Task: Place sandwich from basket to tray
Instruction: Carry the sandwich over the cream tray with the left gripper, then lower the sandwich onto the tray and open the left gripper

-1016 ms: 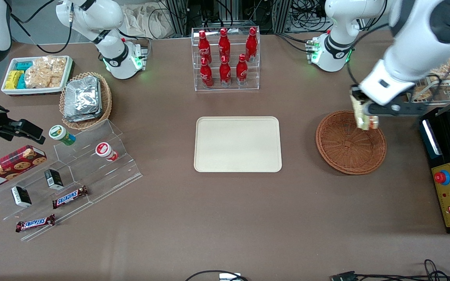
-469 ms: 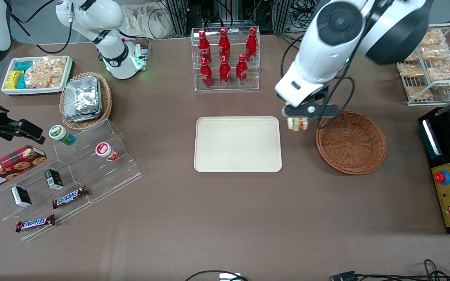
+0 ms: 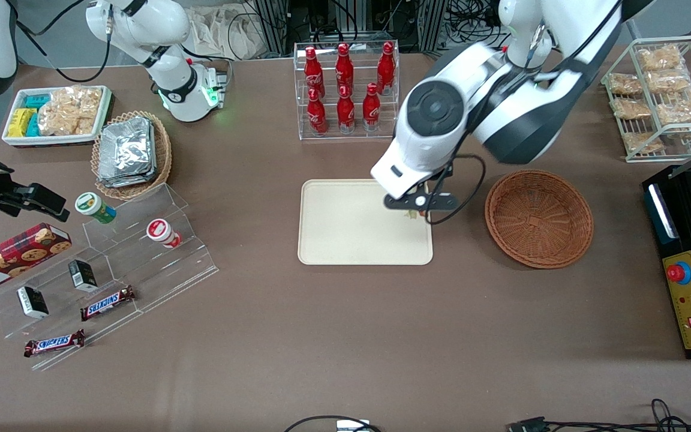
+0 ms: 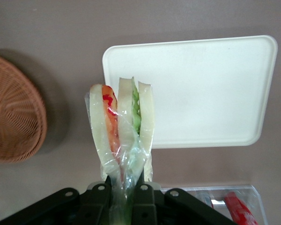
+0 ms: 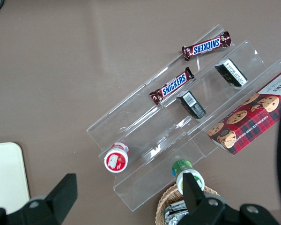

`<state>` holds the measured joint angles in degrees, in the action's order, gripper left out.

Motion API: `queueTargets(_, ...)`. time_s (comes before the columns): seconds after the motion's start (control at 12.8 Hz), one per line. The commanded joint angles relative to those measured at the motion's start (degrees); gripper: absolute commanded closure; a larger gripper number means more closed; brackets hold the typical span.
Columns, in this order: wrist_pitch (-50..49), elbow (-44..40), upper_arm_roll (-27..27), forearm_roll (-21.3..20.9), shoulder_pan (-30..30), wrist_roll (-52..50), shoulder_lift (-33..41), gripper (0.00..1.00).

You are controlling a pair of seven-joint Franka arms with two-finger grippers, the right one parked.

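Note:
My left gripper [image 3: 412, 207] is shut on the wrapped sandwich [image 4: 123, 124], a wedge of pale bread with red, orange and green filling. It hangs above the edge of the cream-beige tray [image 3: 345, 237] that lies toward the round brown basket [image 3: 538, 217]. In the front view the arm hides nearly all of the sandwich; only a sliver [image 3: 410, 214] shows under the gripper. In the left wrist view the gripper [image 4: 124, 180] pinches the clear wrap, with the tray [image 4: 210, 89] and the basket [image 4: 11, 112] below. The basket holds nothing.
A clear rack of red bottles [image 3: 345, 90] stands just farther from the front camera than the tray. A wire rack of snack bags [image 3: 660, 96] and a black machine [image 3: 690, 258] are at the working arm's end. Clear stepped shelves [image 3: 111, 270], an oval foil-packet basket [image 3: 131, 153] lie toward the parked arm's end.
My left gripper has carried the sandwich from above the round basket, across the gap of table, to above the tray's edge toward the basket. The basket now lies uncovered.

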<state>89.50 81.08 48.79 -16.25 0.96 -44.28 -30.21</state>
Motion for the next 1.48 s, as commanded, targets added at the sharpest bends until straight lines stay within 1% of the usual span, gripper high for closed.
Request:
queueTargets(0.0, 11.5, 12.1, -0.3, -2.0, -2.2, -1.7, 0.1, 1.00)
queueTargets(0.16, 20.6, 19.9, -2.7, -2.5, -2.5, -1.6, 0.2, 1.00)
queueTargets(0.47, 32.5, 27.6, -6.0, -3.1, -2.1, -1.8, -1.2, 1.00)
queueTargets(0.55, 33.8, 28.2, -6.7, -3.7, -1.9, -1.8, -1.9, 1.00)
queueTargets(0.7, 34.0, 28.2, -7.1, -6.9, -1.8, -1.8, -3.8, 1.00)
queueTargets(1.02, 35.0, 27.9, -7.2, -11.2, -1.9, -1.8, -6.3, 1.00)
queueTargets(1.09, 35.2, 27.9, -7.3, -11.3, -1.9, -1.9, -6.4, 0.94)
queueTargets(1.17, 35.2, 27.9, -7.3, -11.3, -1.9, -2.0, -6.4, 0.36)
queueTargets(1.25, 35.1, 27.9, -7.3, -11.3, -2.0, -2.3, -6.3, 0.00)
queueTargets(1.41, 34.9, 27.8, -7.3, -11.2, -2.1, -2.6, -6.3, 0.00)
